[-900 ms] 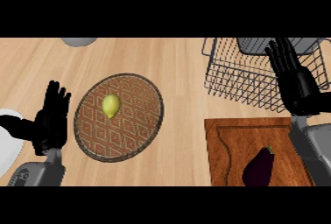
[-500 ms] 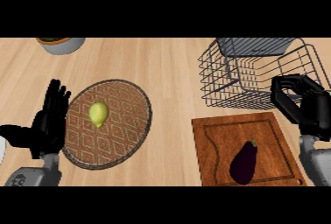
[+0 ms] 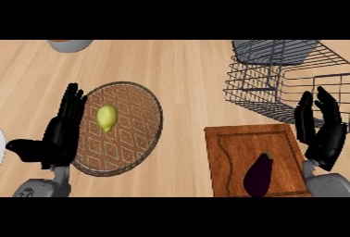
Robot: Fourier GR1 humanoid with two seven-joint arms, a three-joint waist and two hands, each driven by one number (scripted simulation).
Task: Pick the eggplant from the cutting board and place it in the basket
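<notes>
Since 0.5 s ago my right hand point(image 3: 322, 132) has dropped nearer the eggplant point(image 3: 258, 174), fingers straightened and holding nothing. That eggplant lies untouched on the cutting board point(image 3: 236, 143), the basket point(image 3: 284, 76) beyond it, so grasping comes next. My left hand point(image 3: 60, 134) rests open beside the round mat point(image 3: 133, 120) bearing 1 lemon point(image 3: 107, 117).

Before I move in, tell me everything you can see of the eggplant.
The eggplant is dark purple and glossy, with a small stem cap at its upper end. It lies flat on the wooden cutting board, towards the board's near middle part, long axis roughly away from the robot. Nothing else touches it; the right hand is open beside it, apart.
</notes>
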